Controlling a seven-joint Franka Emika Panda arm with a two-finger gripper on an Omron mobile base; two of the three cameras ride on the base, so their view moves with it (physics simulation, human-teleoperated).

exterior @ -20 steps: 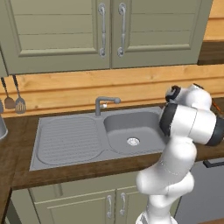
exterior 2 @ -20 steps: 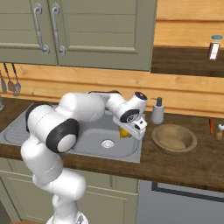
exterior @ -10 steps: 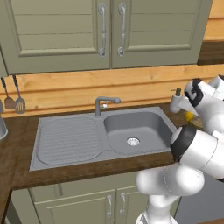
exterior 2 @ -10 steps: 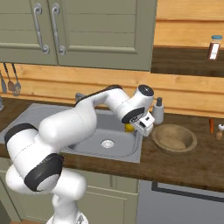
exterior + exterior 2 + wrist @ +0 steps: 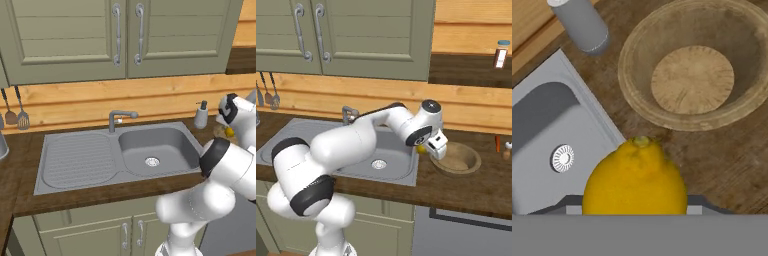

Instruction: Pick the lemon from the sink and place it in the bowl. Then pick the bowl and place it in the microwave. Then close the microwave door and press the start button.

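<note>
The yellow lemon [image 5: 635, 177] is held in my gripper [image 5: 426, 148], which is shut on it. It hangs over the counter at the right edge of the grey sink [image 5: 542, 125], just short of the bowl's near rim. The tan wooden bowl [image 5: 692, 80] stands empty on the dark counter right of the sink, and I also see this bowl [image 5: 457, 159] beyond the hand. From the left, the lemon [image 5: 229, 132] peeks out beside the wrist and the sink [image 5: 150, 147] lies empty. The microwave and its door are out of view.
A grey soap dispenser [image 5: 582, 22] stands at the sink's back right corner, close to the bowl. The angular tap [image 5: 119, 119] rises behind the basin. Utensils [image 5: 17, 112] hang on the wall at left. A spice bottle [image 5: 500, 53] sits on the shelf above.
The arm has swung right, carrying the lemon from above the basin to the sink's right edge beside the bowl. The bowl has stayed put.
</note>
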